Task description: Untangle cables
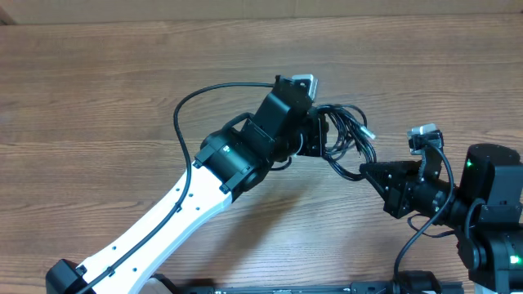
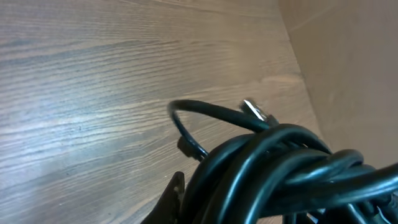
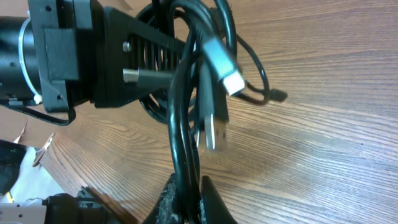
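A tangled bundle of thin black cables with silver plug ends hangs between my two grippers above the wooden table. My left gripper is shut on the bundle's left side; in the left wrist view the cables fill the jaws. My right gripper is shut on cable strands at the bundle's lower right. In the right wrist view the strands run up from the jaws toward the left gripper, with USB plugs dangling.
The wooden table spreads to the left and back. A tan wall or board borders the table's far edge. The left arm's own thicker cable loops beside its wrist.
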